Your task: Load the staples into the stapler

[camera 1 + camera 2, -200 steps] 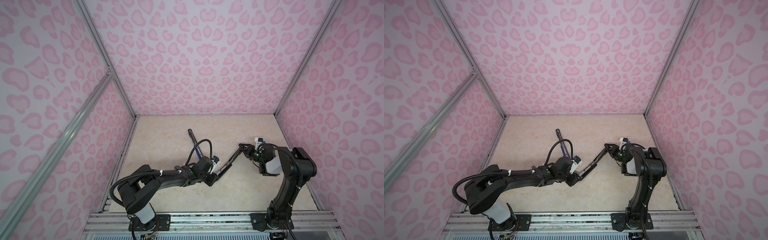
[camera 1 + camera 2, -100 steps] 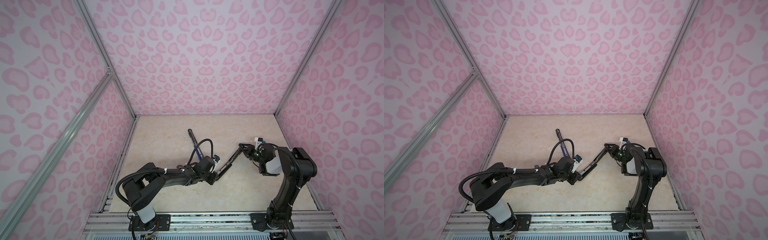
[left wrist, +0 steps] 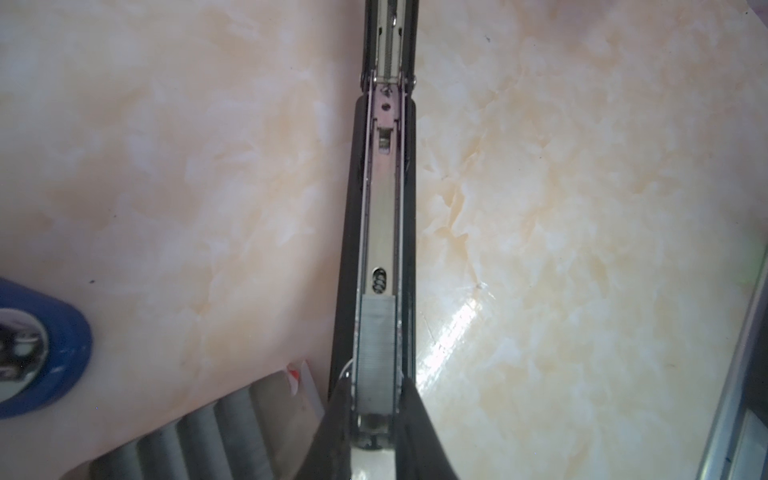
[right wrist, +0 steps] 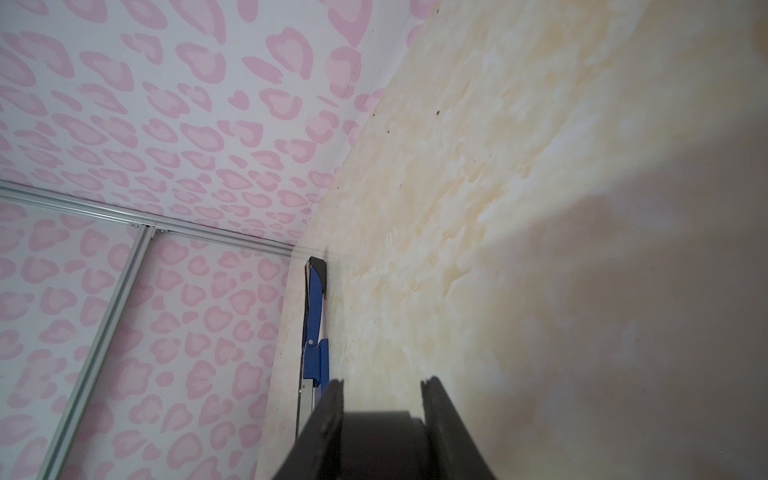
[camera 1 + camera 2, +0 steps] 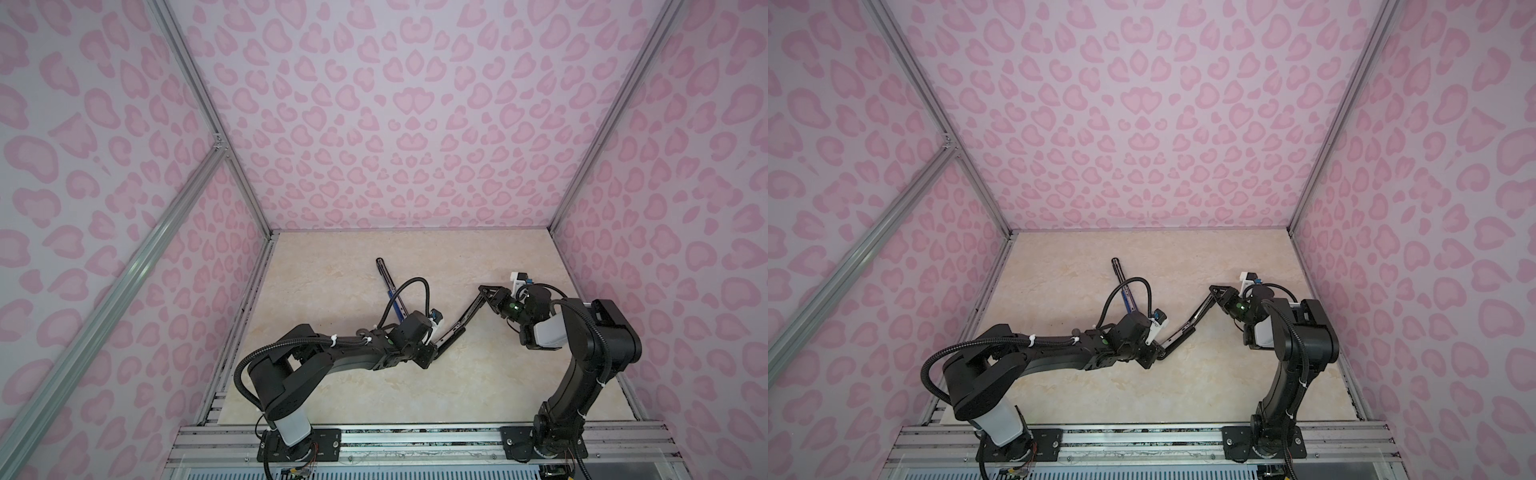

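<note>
It was a robot lab cell: pink heart-print walls [image 5: 407, 124] on aluminium struts [image 5: 139, 259] boxed in a marbled surface [image 5: 332, 266], and two black arms [image 5: 332, 361] stood bolted to a near rail [image 5: 415, 442].

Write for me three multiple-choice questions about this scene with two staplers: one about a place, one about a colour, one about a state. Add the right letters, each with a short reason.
1. Where does the strip lie on the black stapler?
A. in its channel
B. under its base
C. on its lid

2. What colour is the other stapler, which no gripper holds?
A. red
B. blue
C. green

3. How is the black stapler?
A. shut
B. opened out
C. standing on end

Key:
1 A: the strip sits in the metal channel.
2 B: its body is blue in the right wrist view.
3 B: the right gripper holds the lid swung back from the channel.
</note>
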Robot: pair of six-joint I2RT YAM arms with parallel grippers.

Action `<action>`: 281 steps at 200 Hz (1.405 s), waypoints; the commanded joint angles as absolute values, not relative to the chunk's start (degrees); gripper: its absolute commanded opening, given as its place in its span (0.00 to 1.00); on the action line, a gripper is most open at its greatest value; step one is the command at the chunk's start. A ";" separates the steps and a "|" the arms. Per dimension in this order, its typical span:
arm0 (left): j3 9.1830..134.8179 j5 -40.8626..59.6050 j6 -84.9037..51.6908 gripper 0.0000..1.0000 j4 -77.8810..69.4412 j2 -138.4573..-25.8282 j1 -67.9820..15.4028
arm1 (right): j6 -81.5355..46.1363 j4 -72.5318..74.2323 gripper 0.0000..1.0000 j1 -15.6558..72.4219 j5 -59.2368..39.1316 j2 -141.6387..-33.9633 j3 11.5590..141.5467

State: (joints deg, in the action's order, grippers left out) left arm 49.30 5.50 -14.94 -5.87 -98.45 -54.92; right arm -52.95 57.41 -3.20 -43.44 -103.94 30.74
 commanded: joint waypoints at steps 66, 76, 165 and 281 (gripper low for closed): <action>53.86 2.29 -13.37 0.04 -7.47 -100.71 -54.93 | -29.25 20.25 0.34 4.72 -28.27 -85.77 36.01; 54.13 2.32 -13.34 0.04 -7.55 -100.72 -54.93 | -27.90 18.11 0.34 5.95 -26.85 -84.58 36.60; 55.37 2.65 -13.26 0.04 -7.99 -99.08 -54.93 | -23.46 11.23 0.36 16.61 -18.56 -79.09 37.74; 55.92 2.64 -13.35 0.04 -7.98 -96.33 -54.93 | -21.87 10.29 0.37 22.89 -14.47 -76.70 36.79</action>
